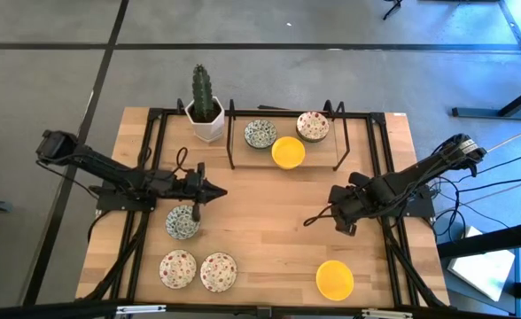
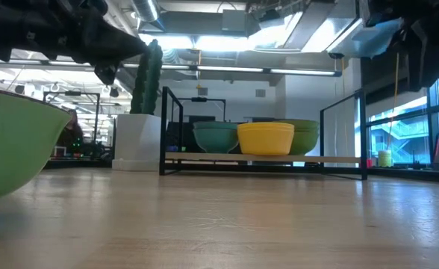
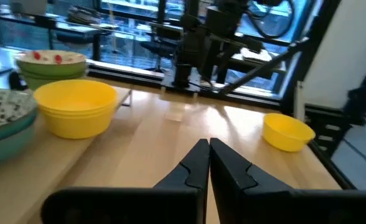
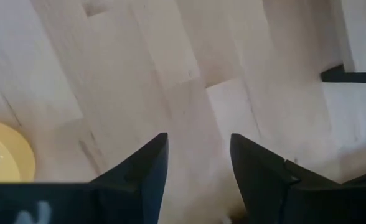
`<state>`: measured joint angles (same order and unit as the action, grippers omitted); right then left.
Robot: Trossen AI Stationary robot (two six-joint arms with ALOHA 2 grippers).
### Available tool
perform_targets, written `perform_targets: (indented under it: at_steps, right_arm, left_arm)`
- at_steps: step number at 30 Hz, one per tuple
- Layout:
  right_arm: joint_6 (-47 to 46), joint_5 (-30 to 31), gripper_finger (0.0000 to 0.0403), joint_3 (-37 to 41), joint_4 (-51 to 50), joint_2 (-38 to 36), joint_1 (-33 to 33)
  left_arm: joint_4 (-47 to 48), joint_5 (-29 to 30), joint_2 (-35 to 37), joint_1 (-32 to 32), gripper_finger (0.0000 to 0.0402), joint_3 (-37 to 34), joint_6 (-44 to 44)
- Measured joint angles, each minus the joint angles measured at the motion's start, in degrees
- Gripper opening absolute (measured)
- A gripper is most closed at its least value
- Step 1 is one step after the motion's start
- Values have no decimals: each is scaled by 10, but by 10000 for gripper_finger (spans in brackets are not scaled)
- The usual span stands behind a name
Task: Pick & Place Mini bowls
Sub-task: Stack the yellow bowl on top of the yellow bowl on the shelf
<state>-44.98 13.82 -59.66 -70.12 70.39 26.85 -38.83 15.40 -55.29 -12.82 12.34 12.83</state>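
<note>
Hovering over the desk [image 1: 269, 221] at centre left of the high view, the left gripper [image 1: 218, 190] has its jaws pressed together and holds nothing; its tips point toward the frame's right. In the left wrist view the same gripper [image 3: 208, 163] shows its two fingers meeting in a point above bare wood. The right gripper [image 1: 342, 223] sits at centre right of the high view, jaws spread apart and empty; the right wrist view shows the gripper [image 4: 198, 174] with a clear gap between its fingers over the wood, a yellow bowl's edge [image 4: 5, 155] at the frame's left.

At the top centre of the high view a black rack [image 1: 283, 133] holds three bowls: a blue-green one [image 1: 260, 134] on the left, a speckled one [image 1: 313, 126] on the right, and a yellow bowl [image 1: 288, 151] just below and between them. A cactus pot [image 1: 206, 111] stands just left of the rack.

Four bowls lie outside the rack. A blue-green bowl [image 1: 182, 221] sits at lower left, just below the left gripper. Two speckled bowls [image 1: 178, 268] [image 1: 218, 271] lie side by side near the bottom left edge. Another yellow bowl [image 1: 334, 279] rests at lower right, below the right gripper.
</note>
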Motion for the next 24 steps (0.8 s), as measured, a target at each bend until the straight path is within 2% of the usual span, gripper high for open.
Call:
perform_targets:
  at_steps: [3, 9, 16, 24]
  right_arm:
    - [10, 16, 173, 0, 1, 0, 0]
    - [57, 94, 173, 0, 32, 0, 0]
    - [155, 97, 173, 0, 121, 0, -16]
    - [214, 98, 173, 0, 175, 0, -16]
  left_arm:
    - [-3, 12, 0, -11, 9, 0, -15]
    - [-4, 16, 0, -14, 2, 0, -49]
    - [-28, 51, 0, -13, 7, 0, -99]
    - [-77, 40, 0, -13, 8, 0, -170]
